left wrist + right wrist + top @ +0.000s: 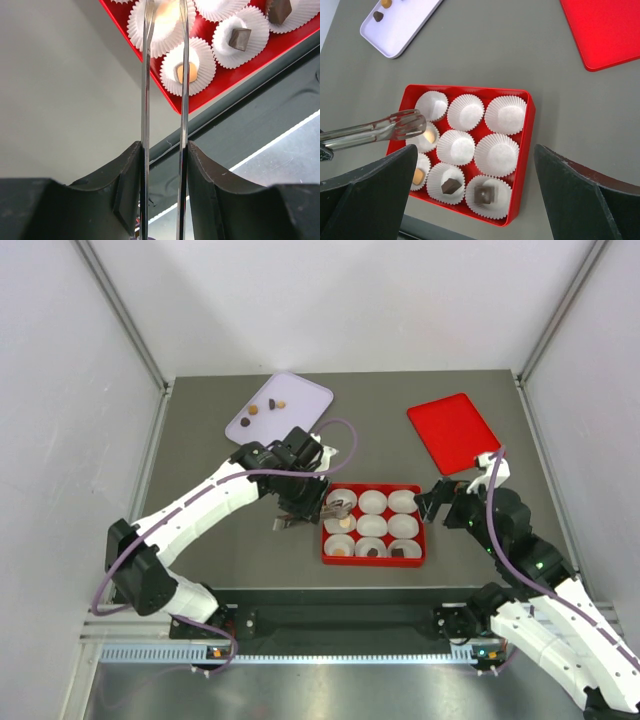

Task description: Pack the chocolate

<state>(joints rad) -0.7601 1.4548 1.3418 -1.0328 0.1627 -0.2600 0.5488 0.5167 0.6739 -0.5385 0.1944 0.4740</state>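
My left gripper [300, 502] is shut on thin metal tongs [338, 508], pressing both arms [146, 75] between its fingers [125, 190]. The tong tips hover over the middle-left cup of the red box [373, 562], where a tan chocolate [427, 136] sits just under them. The front row holds a tan piece [418, 176] and two dark pieces [450, 186] [485, 194] in white cups. Several loose chocolates [270, 404] lie on the lavender tray [305, 392]. My right gripper [435, 505] is open and empty at the box's right side, and its own view [476, 165] looks down on the box.
The red lid [455, 432] lies flat at the back right, also in the right wrist view [605, 30]. The other white cups [498, 154] in the box are empty. Grey walls enclose the table on three sides.
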